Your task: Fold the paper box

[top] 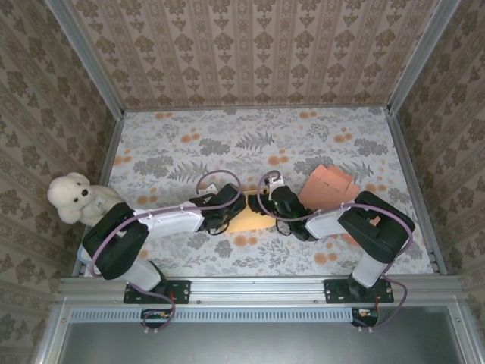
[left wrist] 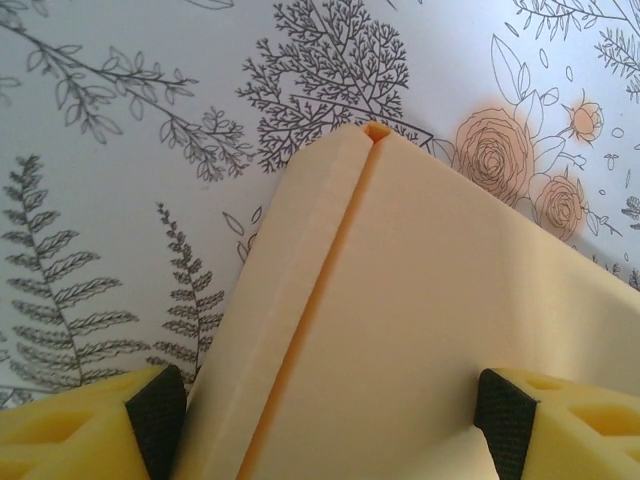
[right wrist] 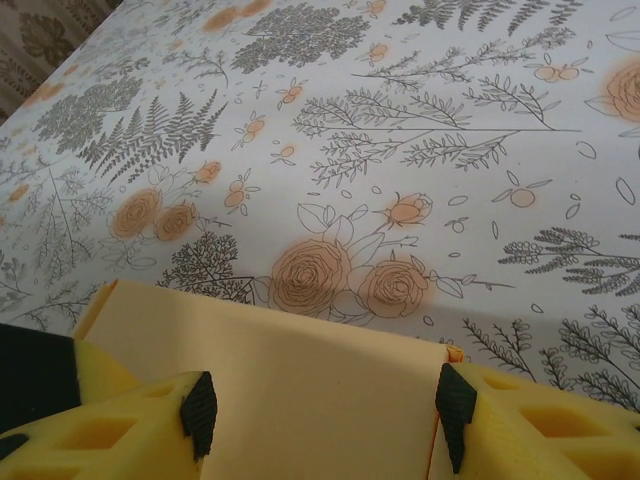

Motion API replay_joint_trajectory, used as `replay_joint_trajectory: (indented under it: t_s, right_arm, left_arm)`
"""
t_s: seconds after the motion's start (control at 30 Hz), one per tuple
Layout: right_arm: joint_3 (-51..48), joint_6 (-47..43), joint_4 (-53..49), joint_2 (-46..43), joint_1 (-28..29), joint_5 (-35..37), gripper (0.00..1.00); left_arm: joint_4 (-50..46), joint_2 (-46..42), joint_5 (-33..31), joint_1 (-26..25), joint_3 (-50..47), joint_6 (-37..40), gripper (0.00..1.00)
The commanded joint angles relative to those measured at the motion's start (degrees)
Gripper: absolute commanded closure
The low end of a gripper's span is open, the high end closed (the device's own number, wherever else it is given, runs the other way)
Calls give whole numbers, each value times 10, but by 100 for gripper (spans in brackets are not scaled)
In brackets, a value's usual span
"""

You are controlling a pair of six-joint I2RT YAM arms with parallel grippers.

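Top view: the paper box [top: 248, 222] lies flat at the near middle of the table [top: 227, 136], between the left gripper [top: 232, 210] and the right gripper [top: 263, 203]. Left wrist: I see the jaws spread wide over the box. Right wrist: the box fills the gap between the pads [right wrist: 198, 412]; I cannot tell whether they clamp it.

My left arm [top: 144, 227] and right arm [top: 364, 224] wear the same livery: chunky black housings at the joints, pale grey links between them. A purple cable [top: 220, 176] runs along each (it bows out in slack loops near the wrists). Both bases [top: 155, 290] are black. The left gripper [left wrist: 330, 420] and right gripper [right wrist: 320, 415] carry yellow fingers [left wrist: 70, 430] with hollow cut-outs, each faced with a black pad [left wrist: 160, 415].
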Motion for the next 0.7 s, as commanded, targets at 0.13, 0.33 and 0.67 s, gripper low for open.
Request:
replay_joint_trajectory:
  t_s: [0.13,0.33,0.67]
  right_arm:
    - [-36,47,-163,-16,9,-66,38]
    - [-51,53,-168,-14,10,-75,38]
    - [-54,83,-122,42,24,-86,42]
  left_arm:
    - [-13,49,19,51,29,104,22]
    - [-39,54,17,67,60,155,22]
    - [-29,100,40,70,64,123,21]
